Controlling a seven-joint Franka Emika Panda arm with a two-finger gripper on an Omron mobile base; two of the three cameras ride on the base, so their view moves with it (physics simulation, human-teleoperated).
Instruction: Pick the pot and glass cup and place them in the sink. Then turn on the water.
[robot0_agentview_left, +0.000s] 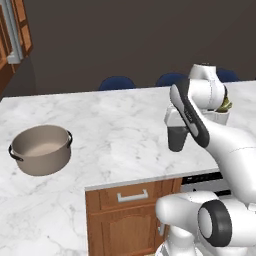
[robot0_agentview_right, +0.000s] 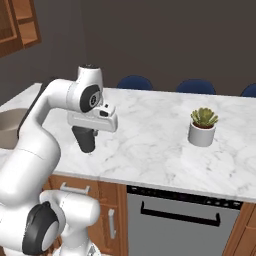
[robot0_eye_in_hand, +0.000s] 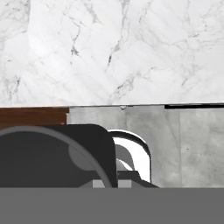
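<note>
The glass cup (robot0_agentview_left: 176, 138) hangs clamped in the pincer (robot0_agentview_left: 177, 131), lifted clear of the white marble desk (robot0_agentview_left: 115, 125) near its front edge. In the right base view the cup (robot0_agentview_right: 85, 138) is a dark tumbler held upright under the white hand, its base just above the stone. In the hand view the cup (robot0_eye_in_hand: 57, 155) sits right at the pincer as a dark rounded shape with a pale rim line, with the desk's edge (robot0_eye_in_hand: 109, 52) and grey floor and a strip of brown wooden cabinet beyond it. The pincer's jaws are drawn together on the cup.

The pot (robot0_agentview_left: 41, 149) stands on the desk well off to the pincer's left, upright, with its black handles at the sides and its pale inside showing.

To the pincer's right, well apart, a small potted plant (robot0_agentview_right: 203, 126) in a white pot stands on the desk. Below the desk's front edge are wooden drawers (robot0_agentview_left: 131, 197) and a grey dishwasher (robot0_agentview_right: 177, 220) with a dark handle. Blue chair backs (robot0_agentview_right: 135, 82) rise behind the far edge. No writing can be read anywhere.
</note>
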